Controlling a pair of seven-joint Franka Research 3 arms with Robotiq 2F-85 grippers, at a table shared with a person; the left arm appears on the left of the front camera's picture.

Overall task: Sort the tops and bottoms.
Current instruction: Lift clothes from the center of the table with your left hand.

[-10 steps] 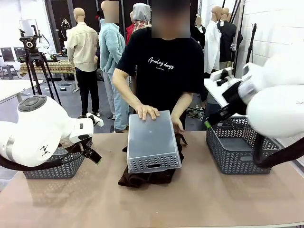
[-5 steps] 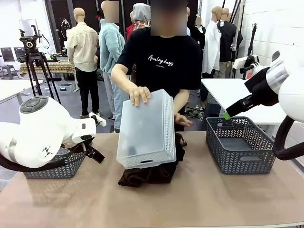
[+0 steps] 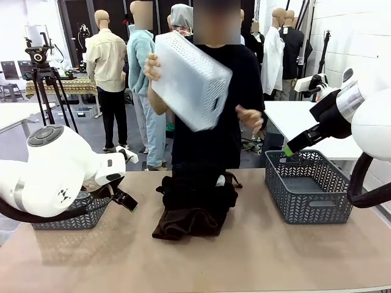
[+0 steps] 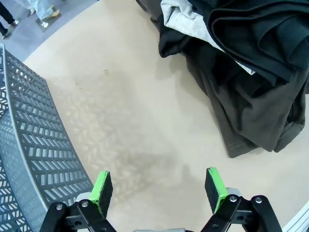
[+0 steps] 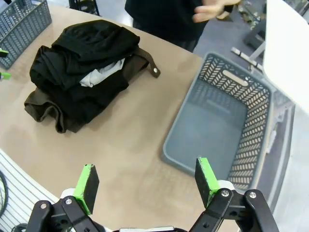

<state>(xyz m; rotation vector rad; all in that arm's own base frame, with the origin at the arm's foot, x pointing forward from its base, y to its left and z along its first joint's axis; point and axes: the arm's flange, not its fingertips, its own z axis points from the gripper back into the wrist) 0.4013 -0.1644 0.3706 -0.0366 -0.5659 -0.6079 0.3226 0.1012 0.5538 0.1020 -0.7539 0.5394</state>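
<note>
A pile of garments (image 3: 194,204) lies in the middle of the table (image 3: 263,256), toward its far edge, while a person (image 3: 214,128) in a black T-shirt stands behind it and holds a pale lattice bin (image 3: 190,79) tilted at chest height, clear of the clothes. Two black garments (image 5: 96,43) sit folded on top of the heap, and a pale grey-blue garment (image 5: 102,72) peeks out in a thin band between them. A dark brown garment (image 3: 183,224) lies at the bottom, spreading toward the robot's side of the table.

The robot's left hand (image 4: 158,186) hovers low over bare table with its green pads wide apart and nothing between them. It sits between the left grey basket (image 3: 64,217) and the pile, touching neither. The right hand (image 5: 146,182) hangs higher, by the far corner of the right grey basket (image 3: 308,195), and it too is spread open and gripping nothing (the wrist camera looks down past its pads at the table). Each basket stands at its own end of the table, well apart from the clothes.
</note>
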